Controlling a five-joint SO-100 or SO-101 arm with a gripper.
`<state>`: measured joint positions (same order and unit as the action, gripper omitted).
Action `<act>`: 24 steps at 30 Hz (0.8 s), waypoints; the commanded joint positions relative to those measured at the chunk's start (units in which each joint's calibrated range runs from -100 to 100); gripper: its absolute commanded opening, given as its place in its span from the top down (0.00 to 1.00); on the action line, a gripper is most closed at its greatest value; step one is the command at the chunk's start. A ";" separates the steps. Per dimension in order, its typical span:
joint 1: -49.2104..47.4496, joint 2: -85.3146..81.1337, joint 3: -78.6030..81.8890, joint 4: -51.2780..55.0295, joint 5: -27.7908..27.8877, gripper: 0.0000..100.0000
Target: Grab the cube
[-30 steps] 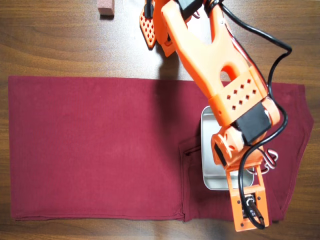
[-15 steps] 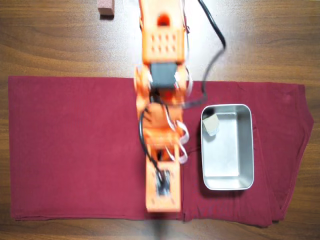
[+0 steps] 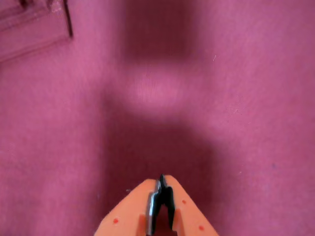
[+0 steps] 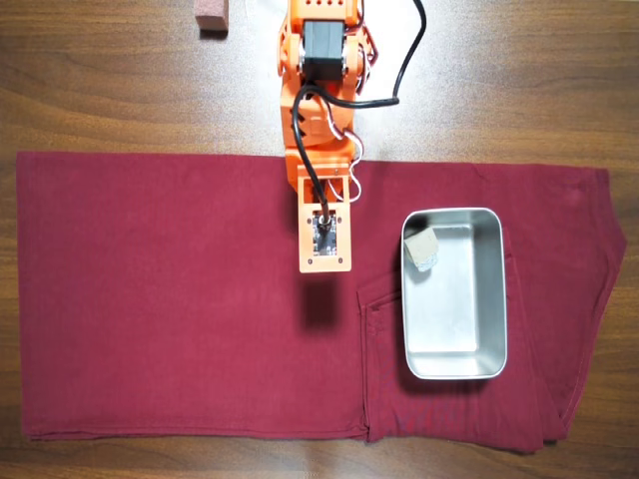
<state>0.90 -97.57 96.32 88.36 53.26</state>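
Overhead view: arm drawn in over the cloth, cube lying in the tray.

A wooden table [image 4: 559, 90] carries a dark red cloth [image 4: 160, 299]. The orange arm [image 4: 321, 110] reaches from the top edge, its wrist camera housing over bare fabric left of the metal tray [image 4: 491, 299]. The cube [image 4: 421, 246] rests in the tray's upper-left corner, well apart from the arm. A reddish-pink block [image 4: 211, 15] sits at the table's top edge. In the wrist view the gripper [image 3: 161, 196] shows jaws pressed together, nothing between them, above bare cloth; judged a parked posture.
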 commanded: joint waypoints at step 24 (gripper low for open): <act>0.45 -0.83 3.68 11.64 -5.57 1.00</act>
<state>1.79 -98.78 99.72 98.69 47.89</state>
